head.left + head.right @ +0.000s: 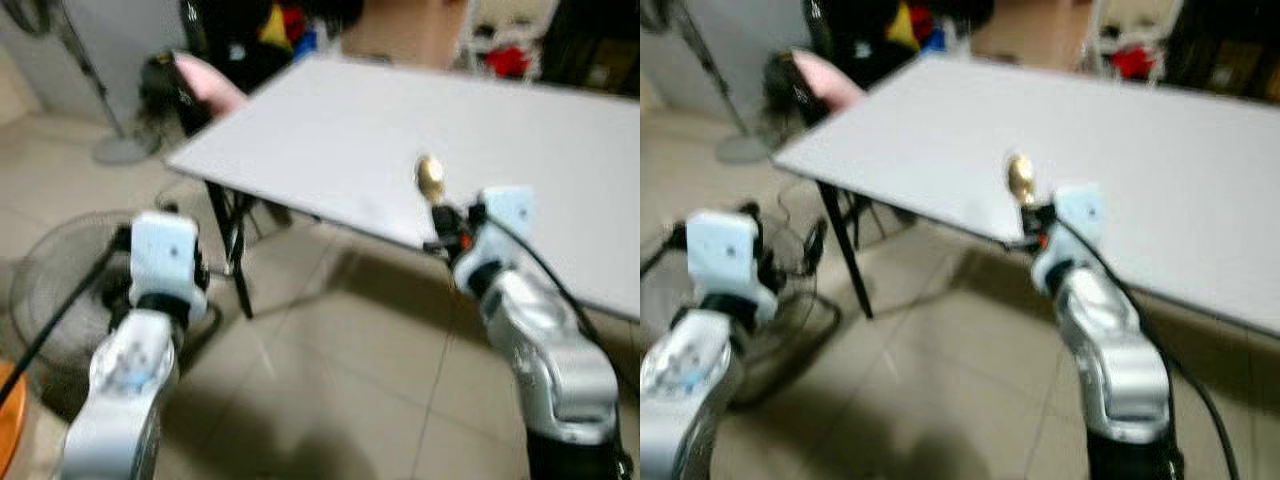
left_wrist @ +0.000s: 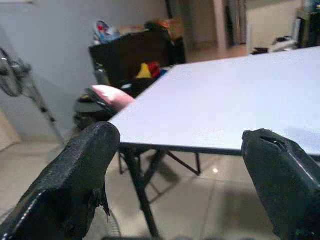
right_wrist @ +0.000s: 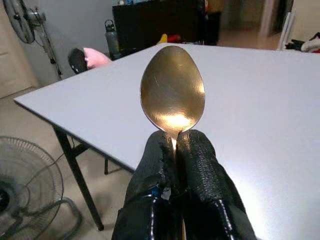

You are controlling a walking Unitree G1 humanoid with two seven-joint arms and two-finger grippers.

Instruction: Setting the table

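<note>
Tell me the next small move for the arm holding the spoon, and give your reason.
Probably carry the right gripper forward over the white table and lower it. Its fingers are shut on the gold spoon, bowl up, just at the near table edge, not yet set down. The left gripper is open, short of the table.

A table (image 1: 400, 130) is placed ahead, extending to the right. A spoon (image 3: 172, 90), bowl upward, is clamped in the right gripper (image 3: 176, 145) above its near edge. A fan (image 3: 27, 182) is set on the floor, left.
</note>
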